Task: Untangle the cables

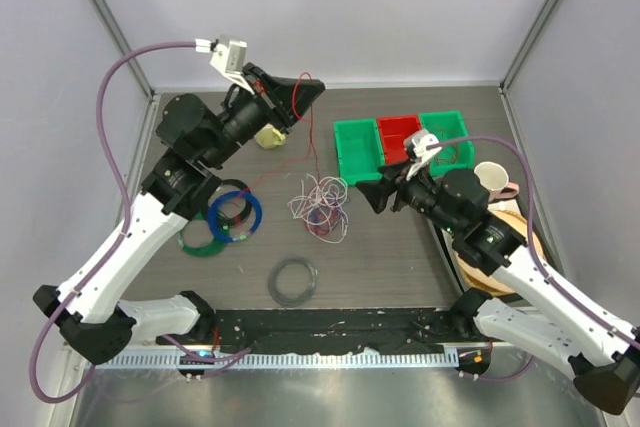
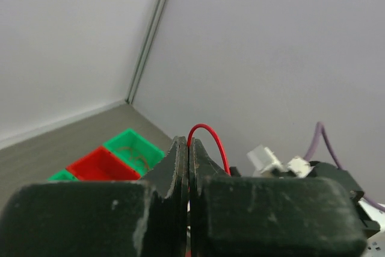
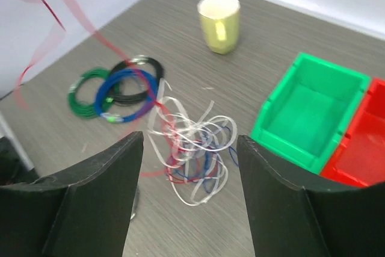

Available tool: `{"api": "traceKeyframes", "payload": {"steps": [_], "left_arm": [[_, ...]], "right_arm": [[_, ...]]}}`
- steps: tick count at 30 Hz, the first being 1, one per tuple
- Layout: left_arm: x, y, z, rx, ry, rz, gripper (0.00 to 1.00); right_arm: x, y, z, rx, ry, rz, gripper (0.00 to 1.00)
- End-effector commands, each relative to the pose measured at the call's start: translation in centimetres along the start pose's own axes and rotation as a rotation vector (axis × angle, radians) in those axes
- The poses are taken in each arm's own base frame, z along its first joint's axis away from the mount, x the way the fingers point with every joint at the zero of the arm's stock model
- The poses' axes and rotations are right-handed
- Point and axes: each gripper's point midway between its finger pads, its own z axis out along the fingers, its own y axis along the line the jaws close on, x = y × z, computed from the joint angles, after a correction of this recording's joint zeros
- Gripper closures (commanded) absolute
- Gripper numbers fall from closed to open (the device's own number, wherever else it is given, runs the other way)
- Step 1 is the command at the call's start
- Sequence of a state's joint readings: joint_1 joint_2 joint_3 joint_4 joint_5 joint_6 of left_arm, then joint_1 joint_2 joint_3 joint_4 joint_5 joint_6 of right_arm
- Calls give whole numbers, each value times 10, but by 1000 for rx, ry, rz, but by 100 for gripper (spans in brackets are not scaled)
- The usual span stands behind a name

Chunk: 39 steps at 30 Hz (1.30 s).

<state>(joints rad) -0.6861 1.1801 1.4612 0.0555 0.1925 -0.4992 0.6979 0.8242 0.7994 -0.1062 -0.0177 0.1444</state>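
**Red strand pinched high, knot unpinned**

The left gripper (image 1: 306,89) is raised well above the table with its jaws pressed together on the red cable (image 2: 203,126). A small loop of it arches out just beyond the fingertips. Below the jaws the strand drops down and runs into the cables (image 1: 320,205), a loose knot of white, red and blue-purple wire lying on the table well under and ahead of that gripper.

The right gripper (image 3: 189,141) is also raised, though less high, on the other side of the knot with its jaws spread and nothing in them. The tangle lies just ahead of the gap between its fingers, apart from both.

The main risk, as I judge it, is that nothing holds the knot down. A further pull from the left could lift or drag the whole bundle instead of drawing the red strand free, and could cinch the loops tighter. The wire is thin and held only near the fingertips, so a snag could also slip it out of the pinch. If the right jaws close carelessly, they may clamp the red strand along with the rest.
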Motion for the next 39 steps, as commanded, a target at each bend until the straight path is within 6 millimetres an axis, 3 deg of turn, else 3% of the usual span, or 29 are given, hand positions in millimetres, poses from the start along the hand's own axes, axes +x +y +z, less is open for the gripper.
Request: {"api": "traceKeyframes", "payload": {"steps": [1,4,6,9,12,13,20,21,25,28,32,34,36,37,39], "left_arm": [[27,10,-5,-39,76,-60,100],[51,7,-7,16,136,-76,100],[64,3,-10,54,168,-94,100],[78,9,-13,42,187,-121,100],[86,11,-14,41,198,-135,100],[89,11,-14,43,206,-138,100],[102,2,-14,114,251,-171,100],[103,2,-14,112,253,-173,100],[106,-2,-17,131,271,-185,100],[105,-1,-20,115,273,-181,100],[112,10,-29,63,288,-141,100],[118,18,-33,23,298,-143,100],[128,26,-37,-12,313,-151,100],[136,30,-40,-26,322,-155,100],[135,32,-44,-34,307,-149,100]], "right_arm": [[-28,51,-18,-305,-171,-103,30],[-35,75,-26,-458,-238,-184,29],[-43,84,-26,-499,-257,-140,28],[-67,82,-10,-459,-311,-1,28],[-73,94,5,-524,-296,4,28],[-63,95,17,-539,-260,-15,28],[-59,83,61,-471,-232,-4,27],[-66,87,62,-488,-257,-4,27],[-66,88,73,-498,-272,23,28],[-56,70,81,-387,-204,47,28],[-42,50,61,-275,-183,16,27],[-33,40,40,-231,-192,-8,26],[-10,32,28,-192,-132,-7,24],[-11,36,15,-218,-130,-26,24],[8,39,3,-253,-61,-59,24]]}}
